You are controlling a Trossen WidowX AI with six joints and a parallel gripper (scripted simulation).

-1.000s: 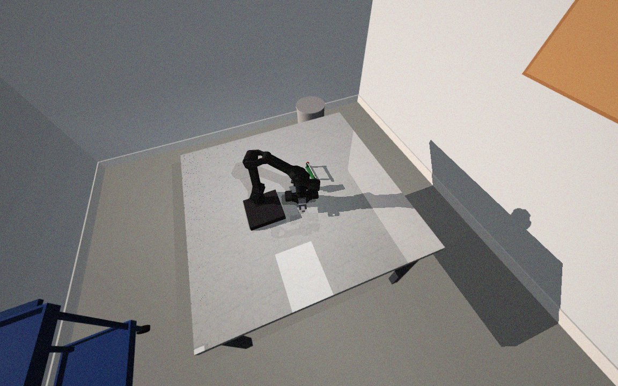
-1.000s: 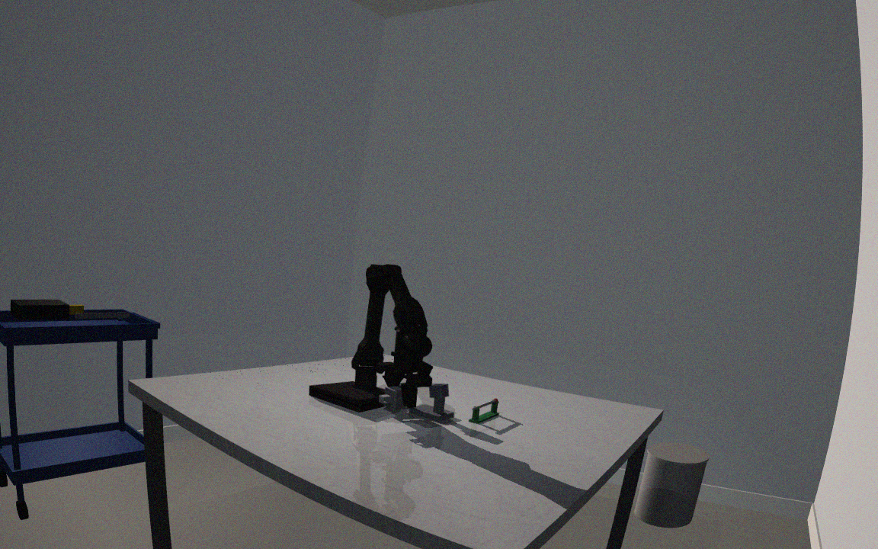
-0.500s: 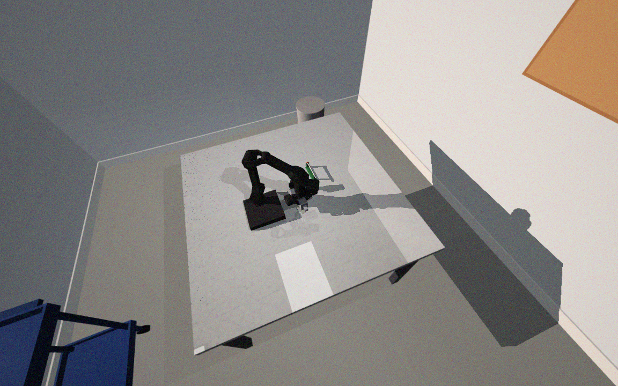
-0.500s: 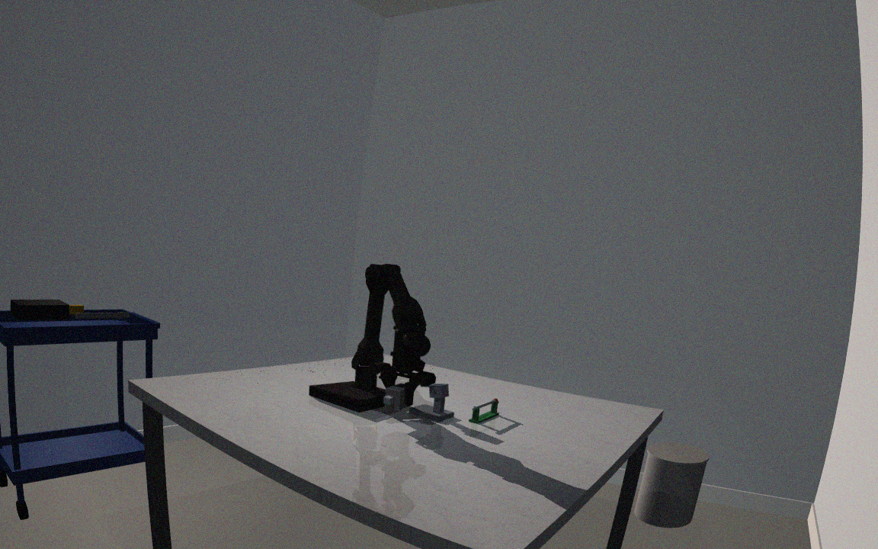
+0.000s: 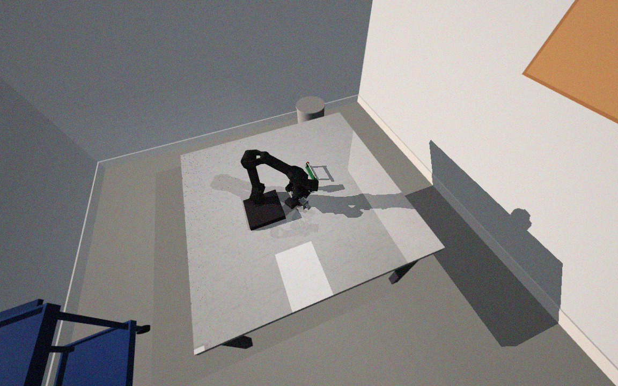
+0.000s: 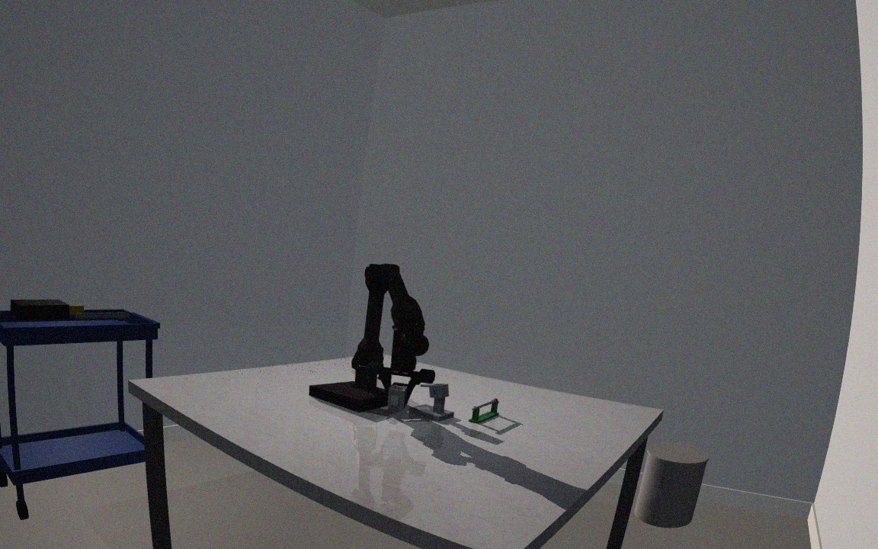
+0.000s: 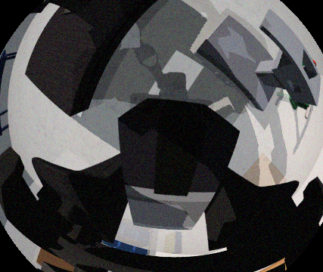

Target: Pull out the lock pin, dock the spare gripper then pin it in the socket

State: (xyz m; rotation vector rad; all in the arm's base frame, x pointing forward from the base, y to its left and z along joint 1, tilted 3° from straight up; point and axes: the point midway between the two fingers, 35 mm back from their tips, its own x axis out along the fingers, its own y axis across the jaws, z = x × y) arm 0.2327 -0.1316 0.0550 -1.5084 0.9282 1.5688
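Your arm rises from its base, bends at a high elbow, and slopes down to the wrist. Below it, your hand hangs low over the tabletop, fingers partly apart and gripping firmly.

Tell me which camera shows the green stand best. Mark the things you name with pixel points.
Exterior: the green stand (image 6: 484,416) (image 5: 309,170) (image 7: 299,103) appears whole there, base and upright ends visible. Top shows a narrow green strip beside the arm (image 5: 280,164) (image 6: 373,313); wrist shows only fragments near the right edge.

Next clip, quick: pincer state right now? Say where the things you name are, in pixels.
Pincer (image 5: 299,197) (image 6: 395,382) (image 7: 170,153): closed on a grey piece (image 5: 303,202) (image 6: 398,396) (image 7: 159,212), probably the spare gripper.
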